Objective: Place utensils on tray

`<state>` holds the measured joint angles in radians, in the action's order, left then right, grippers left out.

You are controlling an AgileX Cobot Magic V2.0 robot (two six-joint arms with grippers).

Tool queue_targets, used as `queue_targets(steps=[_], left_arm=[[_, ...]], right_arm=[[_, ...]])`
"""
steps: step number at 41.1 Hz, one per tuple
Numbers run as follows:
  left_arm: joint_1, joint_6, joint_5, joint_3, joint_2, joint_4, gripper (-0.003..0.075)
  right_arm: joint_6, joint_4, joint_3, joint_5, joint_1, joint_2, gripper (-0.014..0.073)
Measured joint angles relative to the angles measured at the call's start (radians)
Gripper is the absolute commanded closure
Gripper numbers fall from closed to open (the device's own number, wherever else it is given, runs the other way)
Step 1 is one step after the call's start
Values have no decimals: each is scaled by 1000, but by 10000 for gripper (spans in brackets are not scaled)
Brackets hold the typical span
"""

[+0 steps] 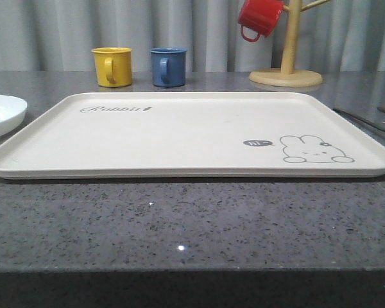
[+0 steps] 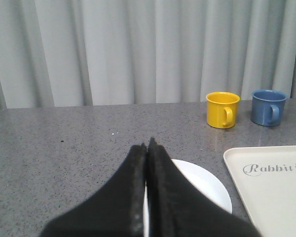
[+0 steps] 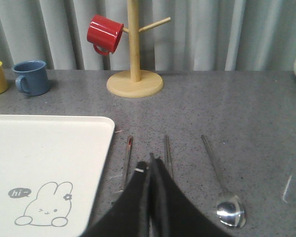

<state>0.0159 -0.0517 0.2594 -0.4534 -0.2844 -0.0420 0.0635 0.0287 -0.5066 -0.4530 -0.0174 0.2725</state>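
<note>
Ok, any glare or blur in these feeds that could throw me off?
Front view: small bright glints on the speckled table, tray evenly lit and sharp. Left wrist view: the left end effector is dark and soft-edged up close; plate and mugs crisp. Right wrist view: highlights on the spoon bowl; right end effector blurred near the lens.

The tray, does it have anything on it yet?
Empty. The tray shows just its rabbit drawing; the plate and spoon lie beside it.

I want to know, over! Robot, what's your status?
Both grippers, left and right, shut, empty. Tray bare. Plate, spoon on counter. Nothing blocking.
</note>
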Motion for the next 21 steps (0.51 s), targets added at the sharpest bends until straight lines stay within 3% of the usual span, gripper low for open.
queue_targets(steps=[3,7,9,13,16,21], left_arm=[[0,0,0,-3,0,0,669],[0,0,1,-3,0,0,445],[0,0,1,-3,0,0,295],[0,0,2,-3,0,0,127],[0,0,2,-3,0,0,111],[0,0,3,-3,0,0,126]], right_arm=[[0,2,0,-2,0,0,561],[0,2,0,-2,0,0,347],[0,2,-1,-2,0,0,231],[0,2,-1,-4,0,0,43],[0,2,-1,-4,0,0,-8],[0,2,-1,-4,0,0,-9]])
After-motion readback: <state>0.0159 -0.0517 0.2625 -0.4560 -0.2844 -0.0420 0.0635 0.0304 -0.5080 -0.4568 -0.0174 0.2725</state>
